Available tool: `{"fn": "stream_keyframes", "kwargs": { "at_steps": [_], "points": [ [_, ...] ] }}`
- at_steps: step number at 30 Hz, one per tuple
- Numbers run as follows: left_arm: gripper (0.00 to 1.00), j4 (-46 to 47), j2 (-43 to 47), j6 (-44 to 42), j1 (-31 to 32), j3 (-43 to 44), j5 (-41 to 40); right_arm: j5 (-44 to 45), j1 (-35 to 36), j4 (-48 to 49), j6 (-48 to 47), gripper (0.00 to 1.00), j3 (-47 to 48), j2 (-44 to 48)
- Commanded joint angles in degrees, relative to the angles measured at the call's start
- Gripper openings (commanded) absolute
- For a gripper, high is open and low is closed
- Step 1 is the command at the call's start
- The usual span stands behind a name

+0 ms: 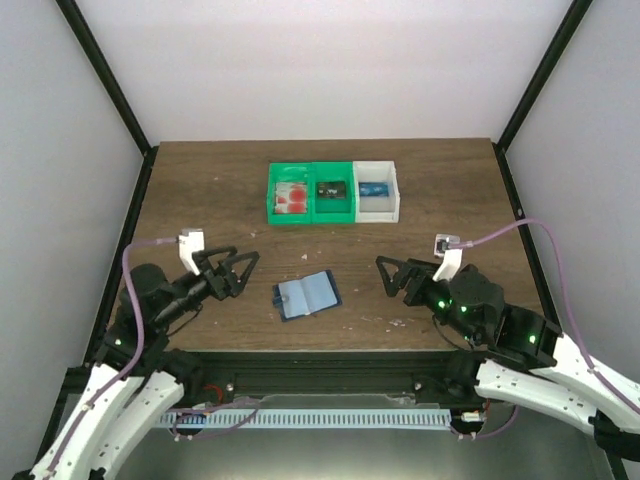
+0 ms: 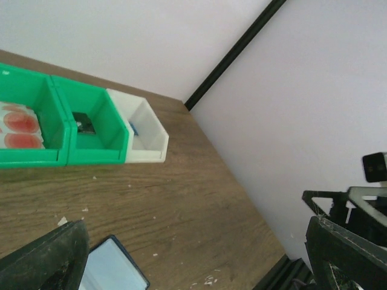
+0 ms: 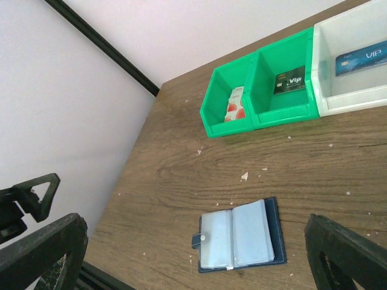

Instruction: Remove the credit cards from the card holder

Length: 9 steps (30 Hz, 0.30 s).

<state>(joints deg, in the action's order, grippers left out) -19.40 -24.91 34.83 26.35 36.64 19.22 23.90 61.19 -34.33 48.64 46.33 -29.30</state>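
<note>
**Navy card holder lies open between two released hands**

The left hand (image 1: 248, 274) and the right hand (image 1: 385, 277) both hang high over the near part of the surface (image 1: 200, 190), jaws spread wide, grasping nothing. Their fingertips point inward at each other. Between them, touching neither, the card holder (image 1: 307, 294) lies flat and unfolded, its pale blue-grey pockets facing up inside the navy border. The right wrist view shows its snap tab on the left flap; whether any card sits in a pocket cannot be told.

Further back, three bins stand side by side in a row, touching. The left green bin (image 1: 274, 210) holds the red-and-white cards (image 1: 292, 195). The middle green bin (image 1: 334, 215) holds a dark card (image 1: 333, 189) marked VIP. The white bin (image 1: 377, 213) holds a blue card (image 1: 374, 188).

Bare brown wood separates the holder from the bins, and more lies to either side of the row. The holder rests near the front edge. Black frame posts (image 1: 110, 85) rise at the back corners, with pale walls close on both sides.
</note>
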Motion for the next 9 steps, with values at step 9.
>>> {"fn": "stream_keyframes", "kwargs": {
  "at_steps": [9],
  "points": [
    [1.0, -2.05, 3.86, 0.93, 0.11, -0.51, 0.11, -0.23, -0.28, -0.04, 2.64, 1.0, -0.29, -0.19]
  ]
}}
